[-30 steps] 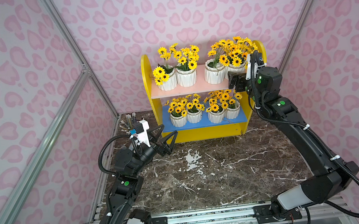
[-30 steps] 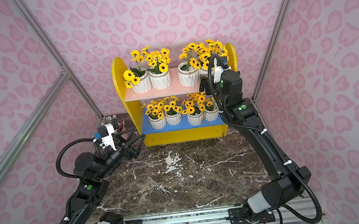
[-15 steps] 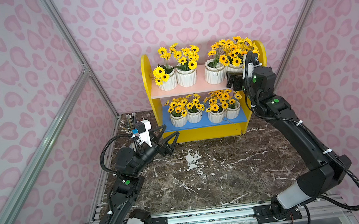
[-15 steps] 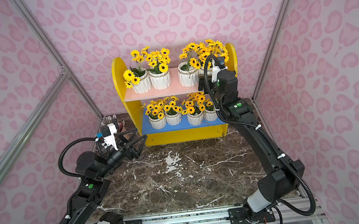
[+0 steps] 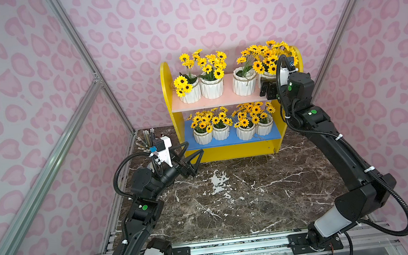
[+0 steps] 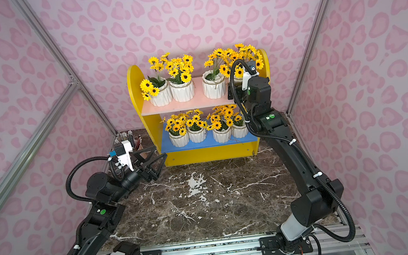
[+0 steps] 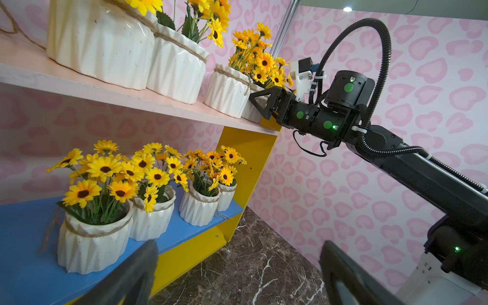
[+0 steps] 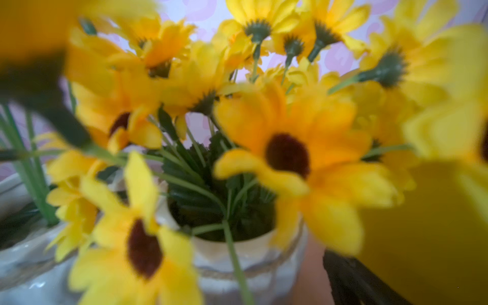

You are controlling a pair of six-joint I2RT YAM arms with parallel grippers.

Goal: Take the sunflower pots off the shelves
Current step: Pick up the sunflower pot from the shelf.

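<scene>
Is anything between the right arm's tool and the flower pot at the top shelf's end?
Nothing visible does. The open right tool is at the white ribbed sunflower pot at the end of the pale pink upper board. A twine-wrapped neighbouring pot crowds one side, the yellow side panel the other.

white sunflower pots (image 5: 212, 89), yellow shelves (image 5: 231, 152), pink-blotched walls (image 5: 212, 16)

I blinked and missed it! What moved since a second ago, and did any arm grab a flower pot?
The right gripper pushed in closer to the rightmost pot on the shelves' pink top board, jaws open, gripping nothing. The left gripper crept slightly toward the shelves, open too. All eight pots stayed put.
</scene>
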